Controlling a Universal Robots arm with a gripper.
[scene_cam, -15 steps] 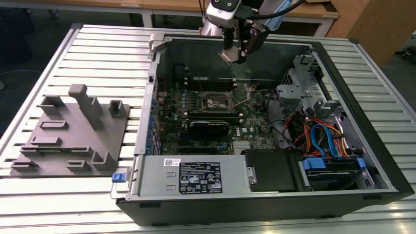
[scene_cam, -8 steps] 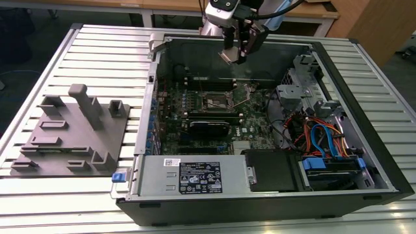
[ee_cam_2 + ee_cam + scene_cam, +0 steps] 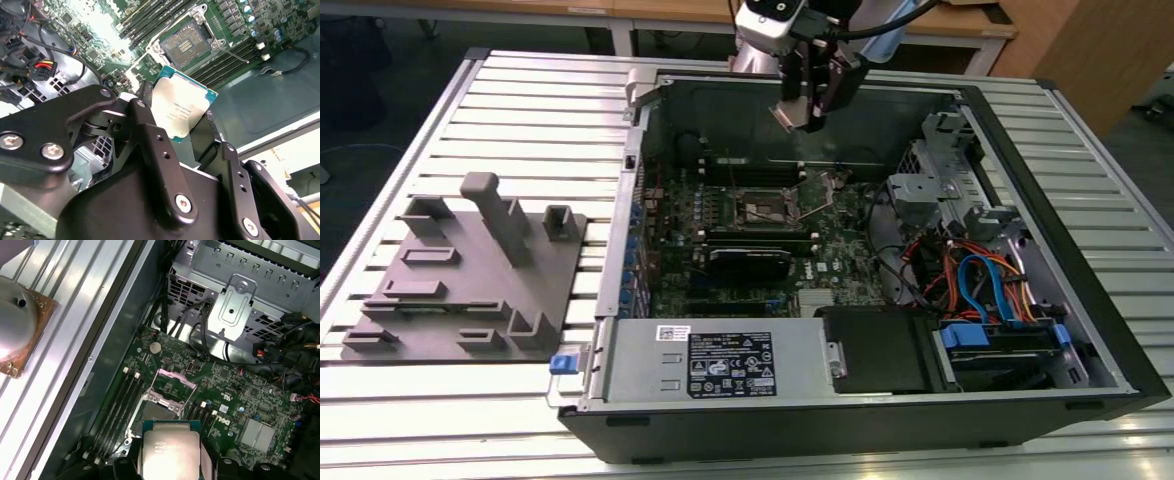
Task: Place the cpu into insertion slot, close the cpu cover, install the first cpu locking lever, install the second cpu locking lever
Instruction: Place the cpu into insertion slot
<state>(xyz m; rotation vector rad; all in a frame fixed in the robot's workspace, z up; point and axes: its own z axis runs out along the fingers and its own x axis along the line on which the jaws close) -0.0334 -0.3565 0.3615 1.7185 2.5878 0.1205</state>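
the gripper (image 3: 177,117) is clamped on the cpu (image 3: 184,100), held between its black fingers (image 3: 145,107). beneath it, apart, sits the insertion slot (image 3: 161,412), bare, with the cpu cover (image 3: 172,382) tipped up just beyond.

No wording can be made out for certain. The cpu (image 3: 182,107) (image 3: 171,450) bears a few lines of fine dark print on its metal top in both wrist views. In the exterior view, a black label (image 3: 730,366) crowded with white marks and a small white sticker (image 3: 672,333) sit on the grey metal box (image 3: 634,375).
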